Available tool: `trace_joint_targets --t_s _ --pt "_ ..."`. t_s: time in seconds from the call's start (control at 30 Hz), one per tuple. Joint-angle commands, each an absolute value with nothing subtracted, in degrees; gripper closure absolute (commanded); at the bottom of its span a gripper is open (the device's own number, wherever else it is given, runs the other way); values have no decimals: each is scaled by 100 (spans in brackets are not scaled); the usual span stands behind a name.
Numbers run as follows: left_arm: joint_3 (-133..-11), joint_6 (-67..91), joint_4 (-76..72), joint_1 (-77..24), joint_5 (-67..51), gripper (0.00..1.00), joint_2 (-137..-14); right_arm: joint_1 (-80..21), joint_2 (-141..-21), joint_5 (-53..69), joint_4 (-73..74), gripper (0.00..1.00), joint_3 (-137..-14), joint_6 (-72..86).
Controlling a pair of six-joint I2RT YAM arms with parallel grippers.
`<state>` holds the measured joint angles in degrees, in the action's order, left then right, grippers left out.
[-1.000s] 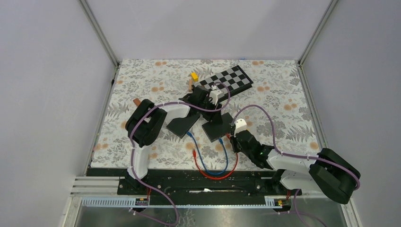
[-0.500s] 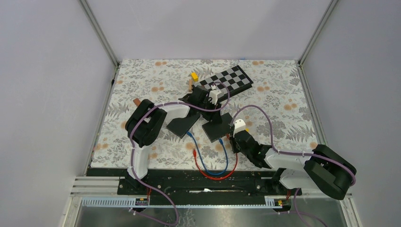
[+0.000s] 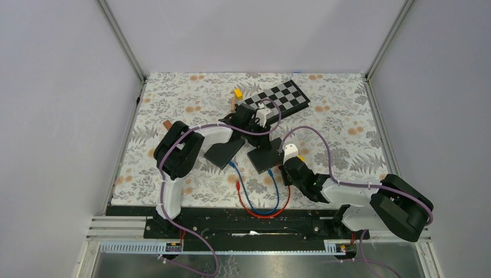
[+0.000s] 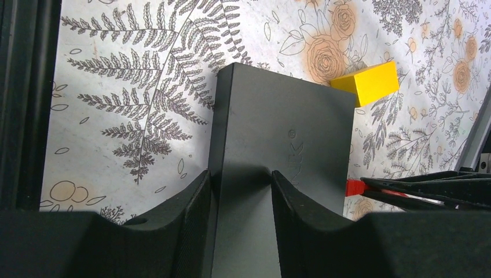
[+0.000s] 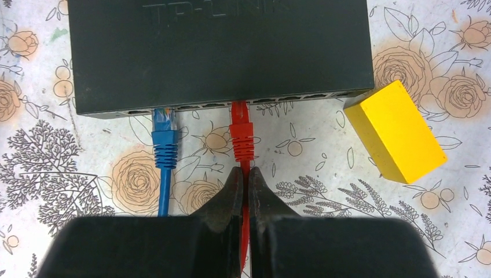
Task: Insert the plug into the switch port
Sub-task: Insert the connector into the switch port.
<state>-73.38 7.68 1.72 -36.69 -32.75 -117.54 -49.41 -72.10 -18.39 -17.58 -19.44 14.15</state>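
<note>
The black switch [image 5: 220, 52] lies flat with its port row facing my right gripper [image 5: 244, 174]. That gripper is shut on the red cable just behind the red plug [image 5: 242, 130]. The plug's tip sits at the mouth of a middle port; how deep it sits is hidden. A blue plug [image 5: 164, 130] is in a port to its left. My left gripper [image 4: 240, 185] has its jaws apart at the switch's [image 4: 289, 133] other end, one finger beside its side face, the other over its top. From above, the switch [image 3: 267, 157] lies between both grippers.
A yellow block [image 5: 395, 130] lies close to the switch's right corner. A second black box [image 3: 223, 152] sits left of the switch. A chessboard [image 3: 278, 97] and another yellow block [image 3: 237, 92] lie farther back. Red and blue cables [image 3: 263, 209] loop toward the near edge.
My right gripper has moved slightly forward and left toward the switch, still shut on the red cable. The left arm has stayed in place.
</note>
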Motion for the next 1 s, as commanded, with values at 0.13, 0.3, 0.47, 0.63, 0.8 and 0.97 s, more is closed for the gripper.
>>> trace_joint_targets --t_s 0.13,0.3,0.47,0.63,0.8,0.97 --pt "-7196 714 1387 -3946 -3718 60 -12242 -4926 -7486 -2501 -3546 100 -2178 1456" --pt "-7229 699 1432 -3946 -3710 60 -12276 -4926 -7118 -2539 -3473 100 -2298 1337" --pt "-7268 681 1500 -3946 -3700 61 -12313 -4930 -6616 -2471 -3294 100 -2550 1156" --pt "-7286 668 1537 -3946 -3678 61 -12323 -4926 -6564 -2422 -3369 100 -2506 1128" --pt "-7325 655 1584 -3946 -3692 61 -12353 -4930 -7013 -2457 -3556 100 -2273 1266" --pt "-7360 648 1616 -3946 -3700 60 -12395 -4929 -7289 -2572 -3706 100 -2123 1319"
